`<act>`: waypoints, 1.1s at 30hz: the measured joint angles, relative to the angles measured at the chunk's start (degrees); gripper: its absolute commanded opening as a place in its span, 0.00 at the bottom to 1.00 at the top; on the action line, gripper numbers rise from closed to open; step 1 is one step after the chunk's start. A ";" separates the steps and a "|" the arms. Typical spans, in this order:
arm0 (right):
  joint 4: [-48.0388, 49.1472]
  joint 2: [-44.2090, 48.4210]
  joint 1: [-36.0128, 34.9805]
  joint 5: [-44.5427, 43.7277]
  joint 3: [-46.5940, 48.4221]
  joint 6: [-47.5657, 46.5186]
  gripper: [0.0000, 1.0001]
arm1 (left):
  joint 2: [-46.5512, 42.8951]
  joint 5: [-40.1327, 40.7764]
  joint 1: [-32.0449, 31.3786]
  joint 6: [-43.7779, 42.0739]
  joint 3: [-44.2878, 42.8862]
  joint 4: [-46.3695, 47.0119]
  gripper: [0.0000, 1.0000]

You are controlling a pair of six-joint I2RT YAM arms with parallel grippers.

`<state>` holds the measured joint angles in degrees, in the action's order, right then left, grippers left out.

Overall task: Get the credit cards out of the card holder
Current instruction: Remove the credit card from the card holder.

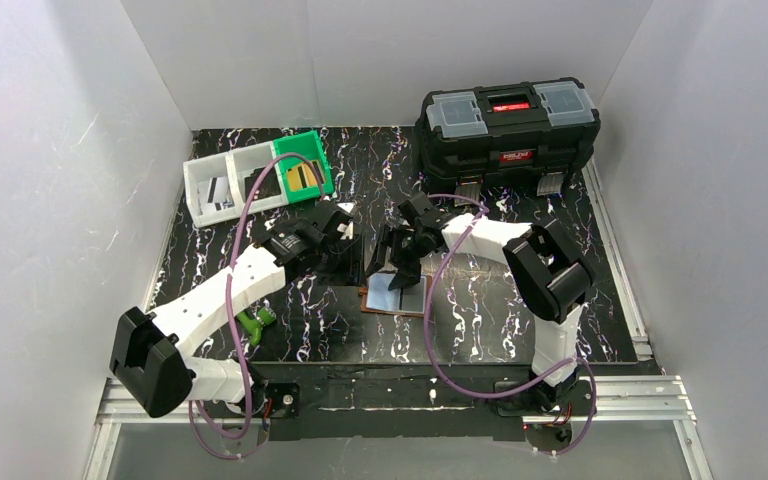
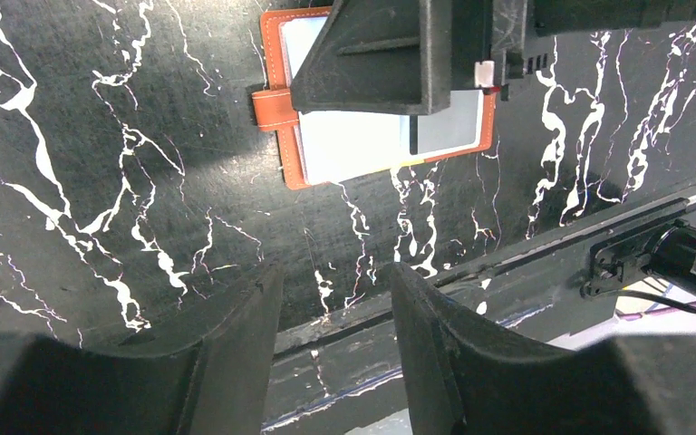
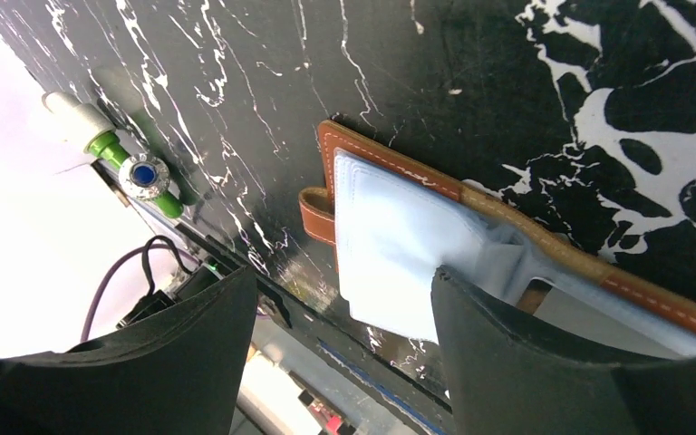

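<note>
The holder (image 3: 399,245) lies open between the arms, cards seemingly not yet out. Right gripper (image 3: 343,299) hovers over it, jaws wide; left gripper (image 2: 335,290) half-open nearby; both empty. Next: pinch a card edge

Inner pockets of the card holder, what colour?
Pale blue pockets inside the brown card holder; right wrist view shows them best.

Card holder (image 1: 396,295): open, flat, mid-desk (image 1: 340,335). Black toolbox (image 1: 508,125): far right. White-and-green bins (image 1: 193,195): far left.
</note>
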<state>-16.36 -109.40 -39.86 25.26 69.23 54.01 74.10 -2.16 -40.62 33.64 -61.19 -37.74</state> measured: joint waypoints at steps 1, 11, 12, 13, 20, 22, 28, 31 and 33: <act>-0.01 -0.47 -0.01 0.15 0.00 0.23 0.79 | -0.01 -0.14 0.00 -0.04 0.00 -0.02 0.46; -1.45 4.01 1.36 -0.70 -0.28 0.25 0.81 | 4.27 -7.17 0.00 2.01 -0.24 5.18 0.44; -1.74 5.73 2.02 -1.01 -0.89 0.11 0.80 | 5.21 -7.92 0.00 2.27 -0.29 5.87 0.44; -2.15 7.86 2.87 -1.47 -1.61 -0.08 0.80 | 6.31 -8.85 0.00 2.60 -0.40 6.72 0.43; -4.50 17.77 7.24 -6.22 -8.29 -1.99 0.64 | 15.20 -14.95 0.00 4.54 -0.82 13.33 0.37; -5.21 18.14 7.15 -7.32 -10.74 -2.34 0.56 | 17.61 -16.14 0.00 4.76 -1.10 14.69 0.36; -7.96 18.08 6.95 -10.14 -14.27 -3.60 0.34 | 23.69 -19.66 0.29 4.93 -2.53 18.65 0.32; -8.02 18.05 6.95 -10.98 -14.29 -4.00 0.23 | 25.67 -20.75 0.35 4.85 -2.84 19.79 0.32; -8.02 17.85 6.95 -11.40 -14.29 -4.32 0.17 | 26.33 -21.09 0.39 4.66 -2.84 19.92 0.32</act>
<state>-24.38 -91.56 -32.91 13.86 54.94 49.69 100.43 -23.25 -40.23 38.30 -64.03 -17.82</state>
